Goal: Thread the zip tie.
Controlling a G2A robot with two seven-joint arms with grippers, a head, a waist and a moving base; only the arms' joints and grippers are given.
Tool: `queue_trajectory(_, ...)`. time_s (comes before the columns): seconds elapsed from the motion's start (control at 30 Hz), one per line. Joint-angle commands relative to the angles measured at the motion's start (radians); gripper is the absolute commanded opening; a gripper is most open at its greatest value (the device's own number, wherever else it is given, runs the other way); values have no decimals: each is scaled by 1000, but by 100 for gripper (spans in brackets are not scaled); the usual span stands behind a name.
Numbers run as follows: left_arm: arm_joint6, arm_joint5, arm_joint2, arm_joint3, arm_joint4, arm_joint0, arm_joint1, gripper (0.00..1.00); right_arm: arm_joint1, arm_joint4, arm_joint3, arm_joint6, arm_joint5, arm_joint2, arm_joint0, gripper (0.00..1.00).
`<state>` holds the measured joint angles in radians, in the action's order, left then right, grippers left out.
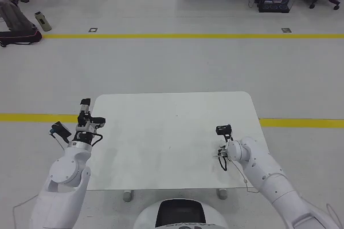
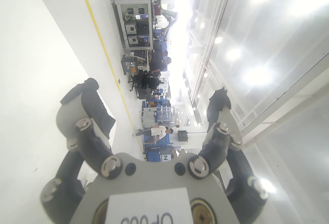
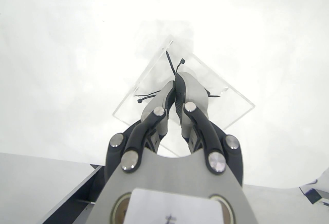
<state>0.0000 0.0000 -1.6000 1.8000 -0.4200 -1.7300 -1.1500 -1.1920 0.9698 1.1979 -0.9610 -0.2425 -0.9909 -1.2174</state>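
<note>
Pale shop floor with yellow lines (image 1: 172, 36) runs round the white surface (image 1: 172, 143), and the risk sits toward its right side. There the zip tie (image 3: 168, 60) is pinched where its strap seems to fold or cross, so the pointed end (image 3: 166, 52) and the head (image 3: 182, 61) both stick out past the fingertips, near each other but apart and aimed different ways.

My guess at the likeliest trouble is that the thin, springy strap twists or slides in so narrow a pinch, and the end then misses the small slot in the head. A second zip tie (image 3: 147, 97) lies on the clear plate (image 3: 221, 106) just below the grip. A low or dragging move could snag it, or nudge the plate across the smooth surface. Threading also needs the other arm, and it is well apart from the work, so a long approach could end with the two arms meeting badly.

The right tool (image 3: 175, 79) is clenched, its pads pressed together on the zip tie just above the plate. Whether the tips touch the plate I cannot tell.

The left tool (image 2: 154, 92) is spread wide and grasps nothing. It sits at the left edge of the surface and points out into the room — nowhere near the tie.
</note>
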Motion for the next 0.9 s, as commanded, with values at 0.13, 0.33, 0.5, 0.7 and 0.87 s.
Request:
queue_trajectory(0.13,0,0,0,0,0,0,0,100,-1,15,20,-4,-20,-7,-1,0)
queue_trajectory(0.33,0,0,0,0,0,0,0,100,12,33,109,-25,-26,-50,-42,0)
queue_trajectory(0.5,0,0,0,0,0,0,0,100,31,34,208,-49,-13,-118,-97,0)
queue_trajectory(0.7,0,0,0,0,0,0,0,100,52,-55,315,-57,40,-236,-169,0)
queue_trajectory(0.87,0,0,0,0,0,0,0,100,65,-165,359,-51,97,-333,-218,0)
